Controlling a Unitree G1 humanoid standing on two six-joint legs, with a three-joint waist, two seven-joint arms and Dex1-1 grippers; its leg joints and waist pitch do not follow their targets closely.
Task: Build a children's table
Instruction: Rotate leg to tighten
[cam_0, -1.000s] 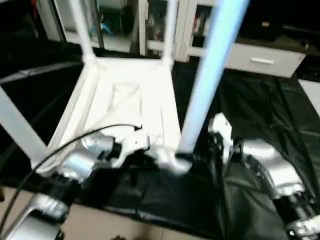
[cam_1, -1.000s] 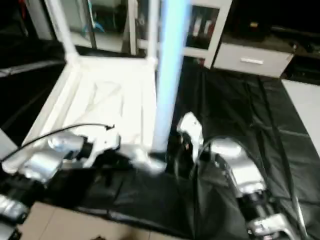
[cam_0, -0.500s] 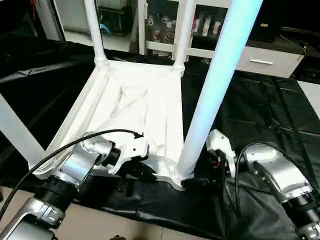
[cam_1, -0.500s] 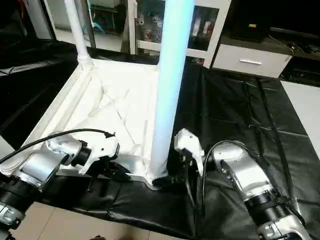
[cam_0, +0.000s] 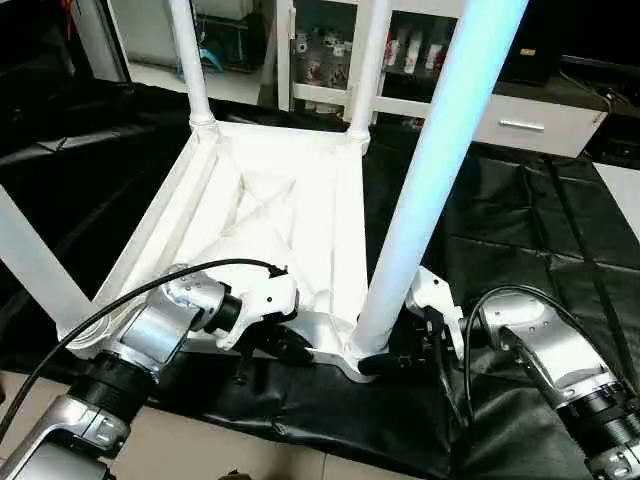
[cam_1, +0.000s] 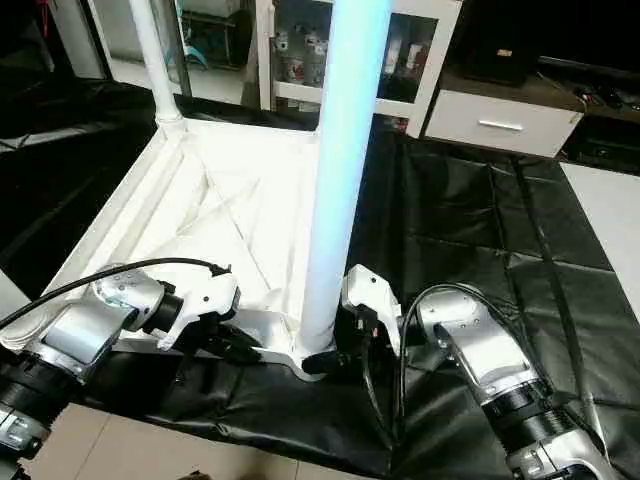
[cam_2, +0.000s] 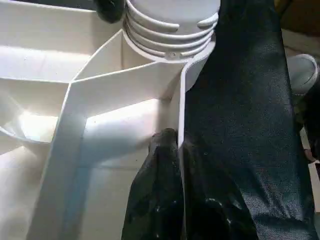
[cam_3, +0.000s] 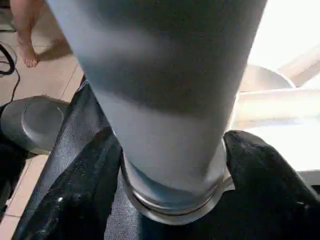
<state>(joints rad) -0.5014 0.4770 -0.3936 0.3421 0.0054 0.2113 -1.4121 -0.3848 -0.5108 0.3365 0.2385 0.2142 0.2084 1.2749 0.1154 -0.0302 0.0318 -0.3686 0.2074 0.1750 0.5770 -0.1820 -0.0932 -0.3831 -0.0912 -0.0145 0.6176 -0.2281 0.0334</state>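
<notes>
The white plastic rectangular tabletop (cam_0: 270, 215) is lying upside down on a black plastic sheet (cam_0: 500, 220), its X-ribbed underside facing up. Four long white tube legs are standing in its round corner sockets: two at the far corners, one at the near corner on the robot's left, and the nearest tube leg (cam_0: 420, 190) rising from the near socket (cam_2: 172, 37) on the robot's right. In the left wrist view, several thread rings are showing above that socket's rim, so this leg appears not fully screwed home.

The left claw (cam_2: 170, 145) is pinched narrow on the thin rim wall of the tabletop just beside that socket, one finger (cam_2: 157, 180) on each side of the wall, apparently steadying the piece. The right claw (cam_3: 170, 165) is straddling the base of the nearest tube leg, its black fingers (cam_3: 260, 165) sitting on either side of the tube; whether they are actually gripping it I cannot tell, so the hold is uncertain.

The step in hand looks like screwing in the last leg. The next move likely calls for the right claw gripping the tube firmly and twisting it down until the threads disappear, while the left claw is keeping the tabletop from turning. Beyond the tabletop, a white cabinet (cam_0: 530, 125) is standing.
</notes>
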